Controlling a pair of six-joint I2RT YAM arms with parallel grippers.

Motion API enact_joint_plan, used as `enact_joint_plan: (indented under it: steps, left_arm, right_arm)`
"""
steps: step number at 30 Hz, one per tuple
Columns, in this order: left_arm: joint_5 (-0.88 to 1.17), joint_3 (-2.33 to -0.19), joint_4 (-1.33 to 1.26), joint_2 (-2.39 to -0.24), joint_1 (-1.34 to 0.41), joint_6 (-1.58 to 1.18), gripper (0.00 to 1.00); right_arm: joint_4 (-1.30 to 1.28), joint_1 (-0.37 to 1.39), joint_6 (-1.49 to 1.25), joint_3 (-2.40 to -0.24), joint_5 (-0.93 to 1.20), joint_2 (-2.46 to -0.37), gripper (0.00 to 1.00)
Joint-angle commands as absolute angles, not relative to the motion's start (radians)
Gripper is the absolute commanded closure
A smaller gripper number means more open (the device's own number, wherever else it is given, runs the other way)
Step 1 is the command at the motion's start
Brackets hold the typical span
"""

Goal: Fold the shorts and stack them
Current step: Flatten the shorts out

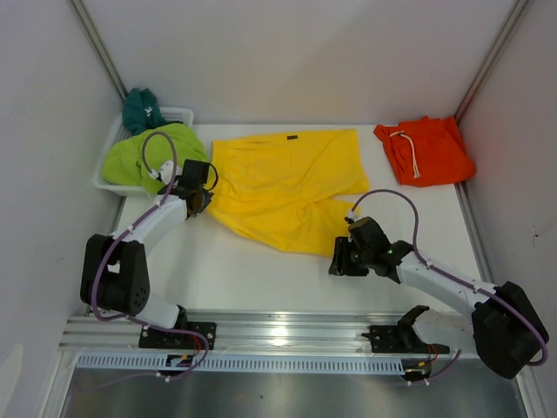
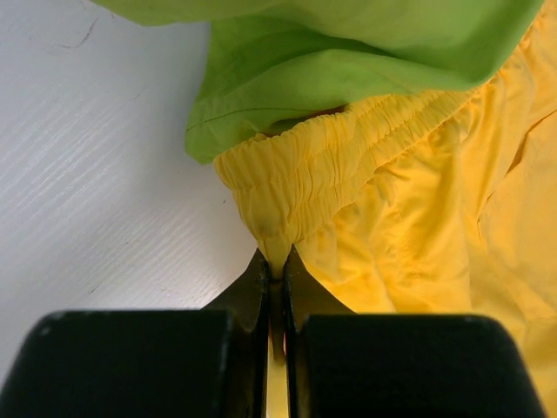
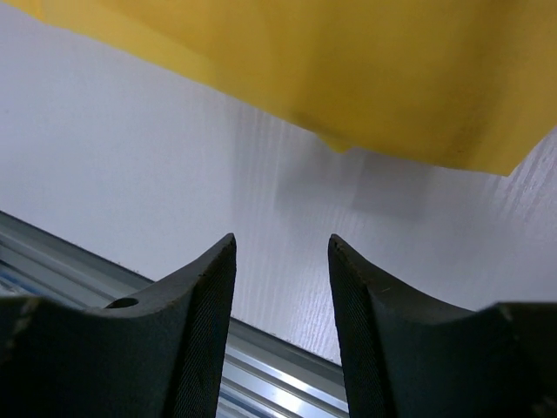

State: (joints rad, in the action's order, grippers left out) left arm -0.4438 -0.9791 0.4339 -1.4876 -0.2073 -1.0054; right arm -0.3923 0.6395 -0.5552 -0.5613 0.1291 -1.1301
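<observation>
from above, our left gripper (image 1: 198, 202) pinches the waistband corner of the yellow shorts (image 1: 287, 178), spread on the table (image 1: 261, 279). at the left wrist, jaws are clamped on fabric we judge light and limp. at the right wrist, our right gripper (image 3: 281, 252) gapes empty just short of the hem, which looks to us like the next hold.

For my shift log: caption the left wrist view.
Left gripper pinching yellow shorts at the waistband, lime-green shorts overlapping.
</observation>
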Motion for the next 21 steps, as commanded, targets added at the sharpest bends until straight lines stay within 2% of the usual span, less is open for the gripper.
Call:
enact_joint_plan:
  steps: [1,8,15,19,21]
  left_arm:
    - [-0.479,-0.988,0.436,-1.437,-0.212,-1.023,1.0]
    - [-0.477,-0.968,0.416,-1.416,-0.213,-1.011,1.0]
    - [-0.469,-0.946,0.402,-1.408,-0.213,-1.002,1.0]
    - [-0.469,-0.943,0.399,-1.41,-0.213,-0.996,1.0]
    - [-0.471,-0.943,0.397,-1.408,-0.213,-0.993,1.0]
  right_arm:
    - [-0.302,0.644,-0.595,-0.545,0.077,-1.167,0.5]
    - [-0.19,0.643,-0.595,-0.535,0.022,-1.255,0.49]
    - [-0.158,0.624,-0.568,-0.569,-0.057,-1.313,0.4]
    - [-0.17,0.618,-0.549,-0.597,-0.072,-1.333,0.43]
    - [-0.157,0.617,-0.551,-0.594,-0.074,-1.341,0.48]
